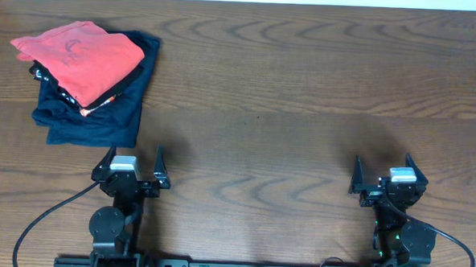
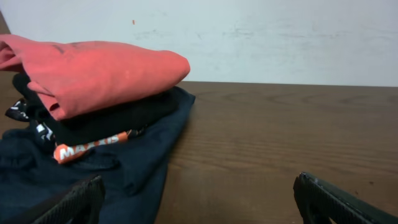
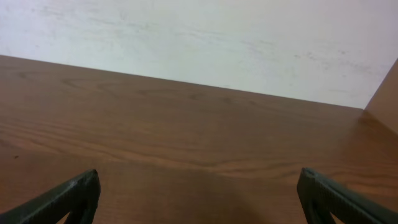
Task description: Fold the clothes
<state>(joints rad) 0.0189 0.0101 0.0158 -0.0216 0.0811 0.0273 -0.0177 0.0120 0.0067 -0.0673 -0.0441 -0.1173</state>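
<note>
Upper left: folded coral-red cotton T-shirt (image 1: 80, 52) tops dark garment pile (image 1: 102, 123). Left gripper (image 1: 136, 153), right gripper (image 1: 383, 161): spread wide.

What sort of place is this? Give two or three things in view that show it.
Probably a robot test bench, not a home: a wooden table against a plain white wall, the left gripper and right gripper open at its near edge, and a folded red T-shirt on dark clothes.
</note>
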